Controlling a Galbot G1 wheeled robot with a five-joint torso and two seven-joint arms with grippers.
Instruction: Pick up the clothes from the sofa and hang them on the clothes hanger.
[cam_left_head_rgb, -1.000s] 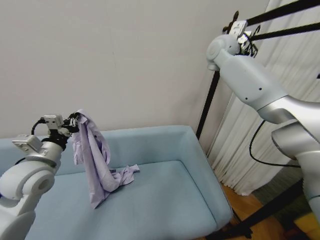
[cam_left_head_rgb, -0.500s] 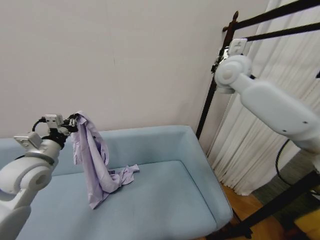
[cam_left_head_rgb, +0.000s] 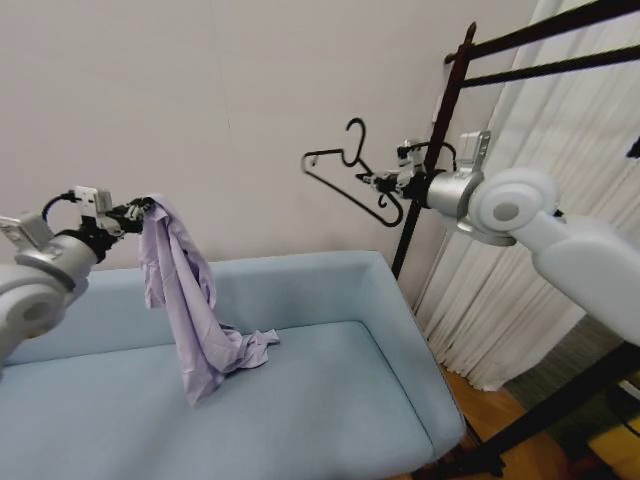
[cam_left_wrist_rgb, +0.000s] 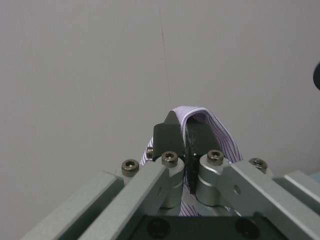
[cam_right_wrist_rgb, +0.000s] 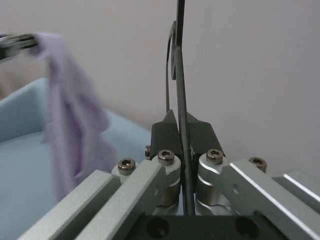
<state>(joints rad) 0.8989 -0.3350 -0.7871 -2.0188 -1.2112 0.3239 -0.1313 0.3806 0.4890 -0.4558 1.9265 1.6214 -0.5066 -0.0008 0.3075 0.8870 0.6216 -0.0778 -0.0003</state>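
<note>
Head view, L claw (cam_left_head_rgb: 143, 212) pinching lilac shirt (cam_left_head_rgb: 185, 300) hanging below it over sofa (cam_left_head_rgb: 330, 400), R claw (cam_left_head_rgb: 385, 183) pinching black hanger (cam_left_head_rgb: 350, 155).

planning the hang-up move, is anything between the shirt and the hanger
Nothing visible does. The left gripper holds the lilac shirt up over the sofa, the right gripper holds the black hanger farther right, with only open air and bare wall between. The shirt's tail lies on the seat.
</note>
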